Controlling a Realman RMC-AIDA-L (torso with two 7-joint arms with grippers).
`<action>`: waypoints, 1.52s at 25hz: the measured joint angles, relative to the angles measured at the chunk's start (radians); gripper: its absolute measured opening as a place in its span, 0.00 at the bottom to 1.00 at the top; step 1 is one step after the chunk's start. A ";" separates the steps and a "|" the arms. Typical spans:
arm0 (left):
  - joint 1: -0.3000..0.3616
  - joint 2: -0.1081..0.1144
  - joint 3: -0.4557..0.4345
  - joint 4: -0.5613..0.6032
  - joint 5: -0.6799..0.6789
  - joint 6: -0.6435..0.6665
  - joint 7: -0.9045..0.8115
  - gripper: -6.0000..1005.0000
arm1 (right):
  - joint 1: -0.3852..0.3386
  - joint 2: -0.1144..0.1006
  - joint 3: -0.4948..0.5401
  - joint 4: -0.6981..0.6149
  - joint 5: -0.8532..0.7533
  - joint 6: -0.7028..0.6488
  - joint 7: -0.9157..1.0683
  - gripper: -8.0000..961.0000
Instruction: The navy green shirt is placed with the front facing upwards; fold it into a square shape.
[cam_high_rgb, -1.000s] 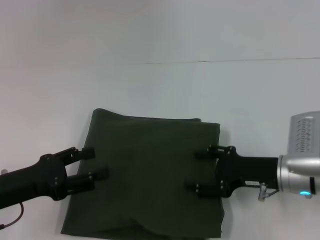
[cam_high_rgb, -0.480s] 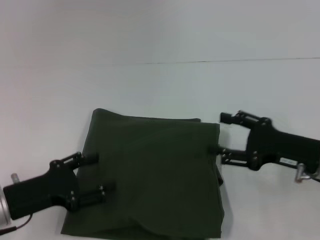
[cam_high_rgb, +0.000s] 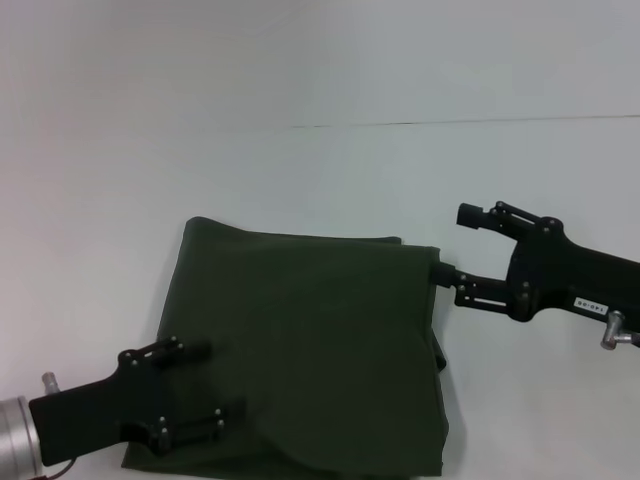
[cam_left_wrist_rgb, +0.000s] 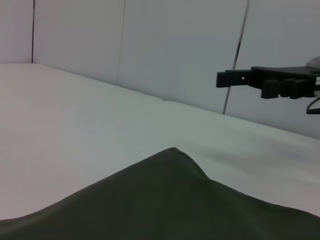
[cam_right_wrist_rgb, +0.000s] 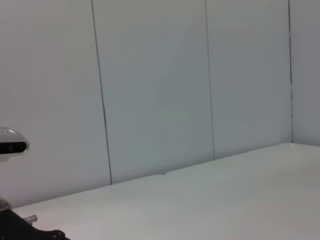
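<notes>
White table: flat, plain surface, one thin dark line running across its far part. Lying directly on it: the navy green shirt, folded into a roughly square block, flat, lettering not visible, its near edge reaching the view's lower border.

Even, soft light throughout; faint shadows, no glare, and all views slightly blurred.

A plain white counter fills the scene, with a thin dark seam running across its far part. Behind it stands a pale wall of flat panels split by narrow vertical joints. Light is even and soft.
</notes>
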 joint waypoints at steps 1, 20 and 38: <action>-0.001 0.000 0.003 -0.004 0.000 -0.003 0.001 0.84 | 0.001 0.000 0.000 0.000 0.000 0.001 0.000 0.94; 0.028 -0.003 0.019 -0.064 0.003 -0.104 0.200 0.84 | 0.008 0.000 0.002 0.000 0.001 0.020 0.003 0.94; -0.021 0.038 -0.120 0.061 -0.088 0.102 -0.399 0.84 | 0.000 -0.028 0.043 -0.001 -0.004 0.011 0.252 0.94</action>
